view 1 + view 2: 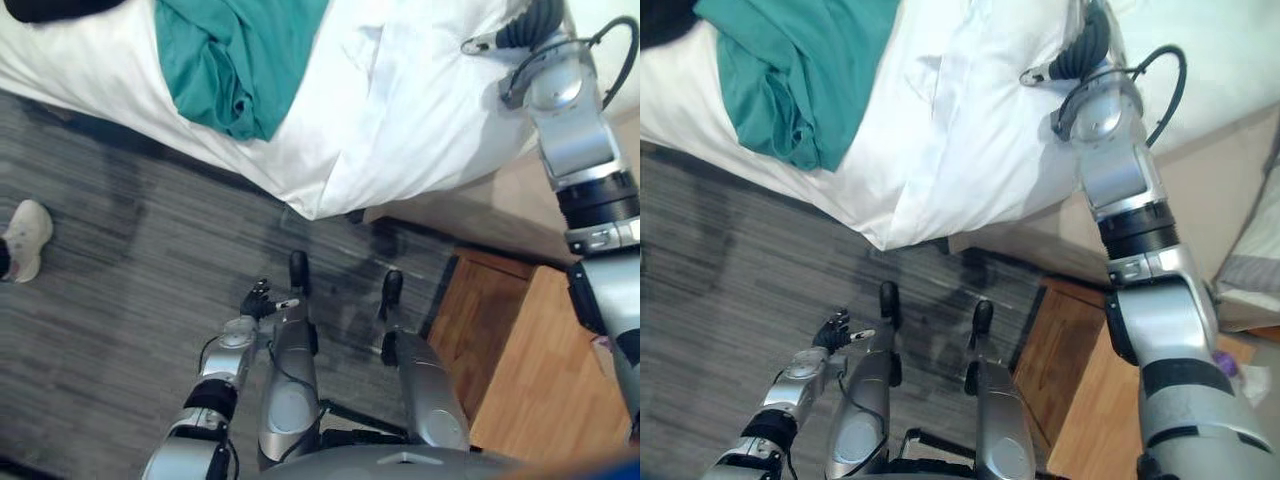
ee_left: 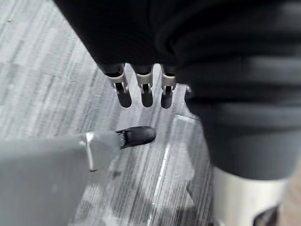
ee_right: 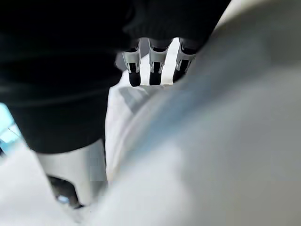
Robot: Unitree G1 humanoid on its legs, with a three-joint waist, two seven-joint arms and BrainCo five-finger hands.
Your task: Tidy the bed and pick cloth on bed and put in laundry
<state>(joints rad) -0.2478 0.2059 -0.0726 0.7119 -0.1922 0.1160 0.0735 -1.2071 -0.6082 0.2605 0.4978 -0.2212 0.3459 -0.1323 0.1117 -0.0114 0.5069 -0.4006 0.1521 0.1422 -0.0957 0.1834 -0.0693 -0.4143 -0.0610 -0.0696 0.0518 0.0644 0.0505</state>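
Far left: a person's pale shoe (image 1: 25,238) rests on the grey carpet (image 1: 130,290).
Upper left: the teal cloth (image 1: 235,55) lies crumpled on the bed (image 1: 400,110), on the white sheet near the bed's edge, well apart from both hands. A dark item (image 1: 50,8) sits on the bed just left of it; too little is in view to identify it.
Lower centre-left: the left hand (image 1: 258,298) hangs low over the carpet. In the wrist view its fingers (image 2: 146,92) are straight, with the thumb held apart and nothing held.
Upper right: the right arm reaches onto the bed. The right hand (image 3: 150,66) has straight fingers over the white sheet, with nothing grasped; I cannot tell if they touch it.
Lower right: a wooden cabinet (image 1: 530,370) stands beside the bed.
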